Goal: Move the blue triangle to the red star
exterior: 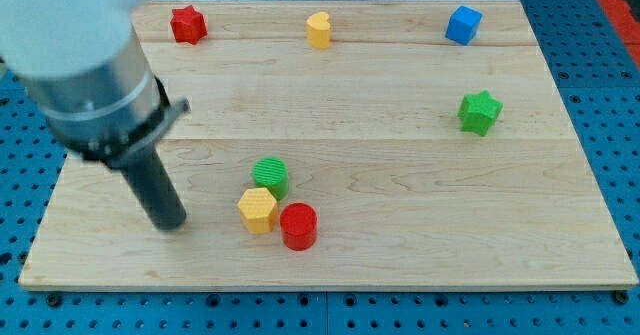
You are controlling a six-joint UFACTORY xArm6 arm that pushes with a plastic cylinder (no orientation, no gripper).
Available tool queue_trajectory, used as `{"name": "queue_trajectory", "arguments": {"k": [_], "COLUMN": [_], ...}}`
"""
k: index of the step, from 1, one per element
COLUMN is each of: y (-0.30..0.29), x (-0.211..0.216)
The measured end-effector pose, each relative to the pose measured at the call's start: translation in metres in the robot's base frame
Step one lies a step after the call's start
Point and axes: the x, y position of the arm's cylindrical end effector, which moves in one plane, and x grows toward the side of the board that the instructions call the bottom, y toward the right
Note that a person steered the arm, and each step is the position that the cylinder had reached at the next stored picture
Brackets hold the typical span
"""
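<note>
The red star point(187, 23) lies at the board's top left corner. The only blue block point(463, 24) in view sits at the top right and looks like a cube. I cannot make out a blue triangle, and my arm hides part of the board's left side. My tip point(171, 225) rests on the board at the lower left, well below the red star and just left of the yellow hexagon point(258, 210), not touching it.
A green cylinder point(270, 176), the yellow hexagon and a red cylinder point(298, 225) cluster at bottom centre. A yellow block point(318, 29) sits at top centre. A green star point(479, 112) lies at the right. The board's left edge point(45, 225) is well away from my tip.
</note>
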Motion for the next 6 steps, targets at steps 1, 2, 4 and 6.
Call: {"name": "queue_trajectory", "arguments": {"k": [1, 2, 4, 6], "y": [-0.014, -0.086, -0.068, -0.099], "x": [-0.075, -0.120, -0.214, -0.259]}}
